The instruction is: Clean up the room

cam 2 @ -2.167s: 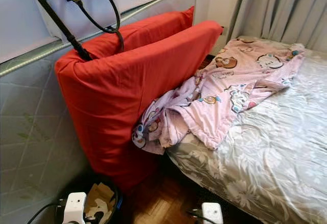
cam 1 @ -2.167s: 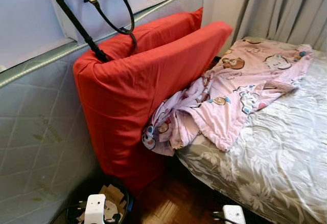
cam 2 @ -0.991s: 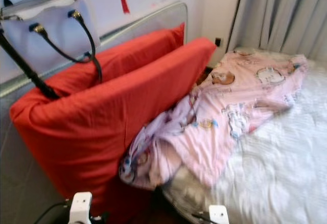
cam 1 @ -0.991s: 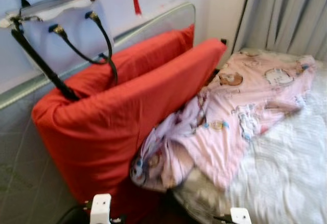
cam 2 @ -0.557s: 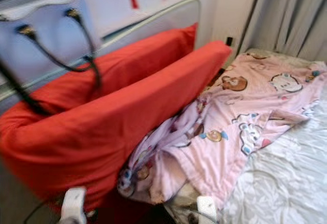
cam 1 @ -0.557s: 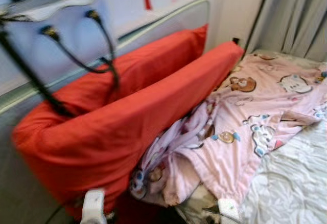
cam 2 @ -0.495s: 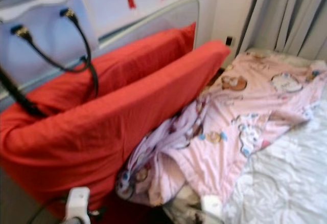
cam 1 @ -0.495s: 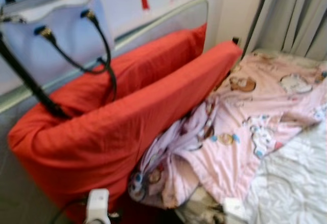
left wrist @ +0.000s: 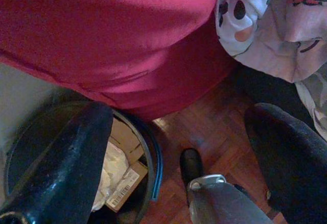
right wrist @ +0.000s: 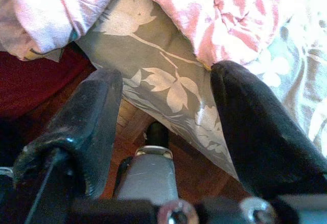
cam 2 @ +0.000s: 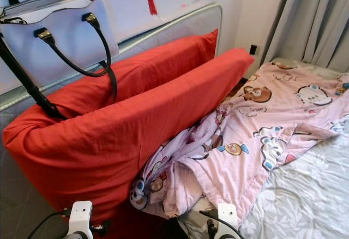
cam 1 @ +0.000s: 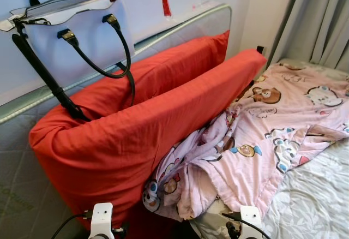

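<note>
The left pincer (left wrist: 173,147) hangs open and empty over a dark bin (left wrist: 153,157) holding cardboard scraps (left wrist: 125,185). The right pincer (right wrist: 168,127), also open and empty, hovers beside the bed (right wrist: 168,91), just under the pink blanket (cam 1: 272,135).

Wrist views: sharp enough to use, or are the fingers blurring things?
Left wrist view: fingers soft and close, bin and floor fairly sharp, dim. Right wrist view: fingers blurred, pink blanket overexposed, bed sheet readable. Eye views: sharp, evenly lit.

Both arms low, left gripper (left wrist: 179,147) and right gripper (right wrist: 166,127) jaws apart, empty.
</note>
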`<state>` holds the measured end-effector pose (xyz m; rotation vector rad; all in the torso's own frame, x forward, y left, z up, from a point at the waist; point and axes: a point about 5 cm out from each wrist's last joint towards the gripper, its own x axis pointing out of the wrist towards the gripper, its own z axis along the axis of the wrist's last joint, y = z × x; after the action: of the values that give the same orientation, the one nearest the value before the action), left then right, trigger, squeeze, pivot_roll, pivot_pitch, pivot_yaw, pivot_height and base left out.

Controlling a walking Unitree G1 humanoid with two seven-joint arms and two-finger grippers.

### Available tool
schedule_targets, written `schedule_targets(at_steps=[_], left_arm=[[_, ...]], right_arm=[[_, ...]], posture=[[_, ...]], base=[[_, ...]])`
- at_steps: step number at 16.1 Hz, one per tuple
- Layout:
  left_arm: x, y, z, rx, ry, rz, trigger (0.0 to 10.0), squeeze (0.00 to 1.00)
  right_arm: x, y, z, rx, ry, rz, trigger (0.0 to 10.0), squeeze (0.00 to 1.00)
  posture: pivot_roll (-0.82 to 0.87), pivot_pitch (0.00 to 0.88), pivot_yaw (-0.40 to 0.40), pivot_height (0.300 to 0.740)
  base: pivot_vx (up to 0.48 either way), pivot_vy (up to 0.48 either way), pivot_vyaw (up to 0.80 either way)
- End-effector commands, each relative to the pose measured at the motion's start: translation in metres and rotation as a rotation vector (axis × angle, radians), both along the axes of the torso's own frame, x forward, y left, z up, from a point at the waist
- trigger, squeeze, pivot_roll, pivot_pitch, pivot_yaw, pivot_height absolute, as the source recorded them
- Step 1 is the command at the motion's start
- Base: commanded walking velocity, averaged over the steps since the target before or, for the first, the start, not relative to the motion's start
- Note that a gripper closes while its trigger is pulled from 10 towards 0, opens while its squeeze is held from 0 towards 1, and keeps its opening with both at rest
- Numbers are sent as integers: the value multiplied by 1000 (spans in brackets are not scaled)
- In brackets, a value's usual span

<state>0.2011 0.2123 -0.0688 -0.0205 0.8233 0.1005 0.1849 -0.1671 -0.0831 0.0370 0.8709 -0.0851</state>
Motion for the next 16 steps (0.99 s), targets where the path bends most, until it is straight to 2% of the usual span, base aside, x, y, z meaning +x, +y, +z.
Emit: schedule_targets(at_steps=[1, 6, 10, 12, 13, 14, 15, 16], left_arm=[[1, 0, 0, 7, 8, -5, 10000, 0], [4, -6, 0, 6, 20, -1, 10000, 0], [5, -12, -1, -8, 12, 25, 10000, 0], [7, -12, 2, -5, -44, 56, 10000, 0], [10, -10, 6, -5, -102, 79, 10000, 0], [19, -7, 15, 32, -181, 80, 10000, 0], [42, -5, 33, 92, -288, 55, 10000, 0], [65, -1, 55, 115, -399, 50, 10000, 0]], right_arm=[[5, -1, 3, 1, -16, -11, 10000, 0], [7, -15, 5, -22, -15, -18, 10000, 0], [12, -26, 9, -34, -34, -24, 10000, 0], [16, -31, 13, -44, -69, -29, 10000, 0], [26, -38, 20, -46, -128, -45, 10000, 0], [31, -41, 26, -31, -192, -55, 10000, 0], [31, -41, 27, -22, -212, -51, 10000, 0], [31, -41, 28, -16, -234, -40, 10000, 0]], posture=[[-36, 0, 58, 740], [-48, 0, 36, 740], [-38, 0, -18, 740], [-47, 0, -19, 740], [-56, 0, -22, 740], [-58, 0, -26, 740], [-44, 0, -30, 740], [-37, 0, -32, 740]], base=[[0, 0, 0], [0, 0, 0], [0, 0, 0], [0, 0, 0], [0, 0, 0], [0, 0, 0], [0, 0, 0], [0, 0, 0]])
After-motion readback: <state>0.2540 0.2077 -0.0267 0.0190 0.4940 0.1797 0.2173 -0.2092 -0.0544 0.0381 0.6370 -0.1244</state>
